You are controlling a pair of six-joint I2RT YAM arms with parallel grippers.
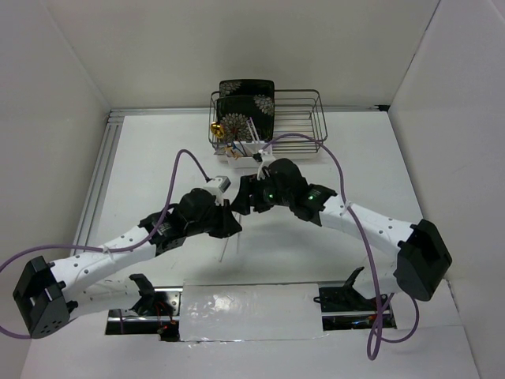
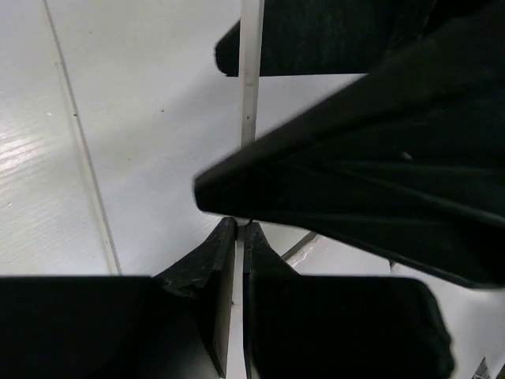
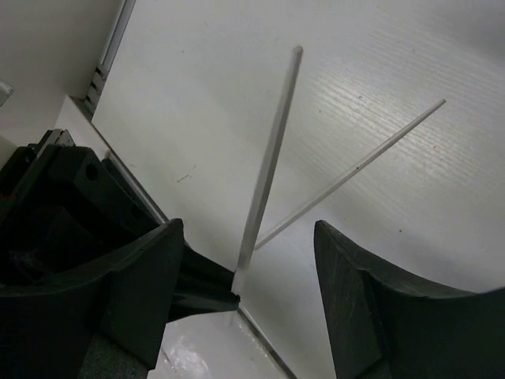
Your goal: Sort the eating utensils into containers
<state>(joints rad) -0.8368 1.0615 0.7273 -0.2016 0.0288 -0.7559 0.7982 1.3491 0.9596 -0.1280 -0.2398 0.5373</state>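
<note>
A pale chopstick (image 2: 249,95) is pinched between the tips of my left gripper (image 2: 239,229), which is shut on it. In the top view it pokes out below the left gripper (image 1: 233,225) as a thin chopstick (image 1: 229,249). My right gripper (image 3: 260,292) stands open around the same chopstick (image 3: 272,158); neither wide black finger (image 3: 150,276) touches it. A thinner pale line (image 3: 355,170) on the table beside it is either its shadow or a second stick. The white caddy (image 1: 241,154) stands at the back with utensils in it, a gold spoon (image 1: 215,126) among them.
A black wire dish rack (image 1: 304,118) holding black floral plates (image 1: 246,106) stands right behind the caddy. The right arm's dark body (image 2: 379,158) hangs close over the left gripper. Purple cables (image 1: 347,197) loop over both arms.
</note>
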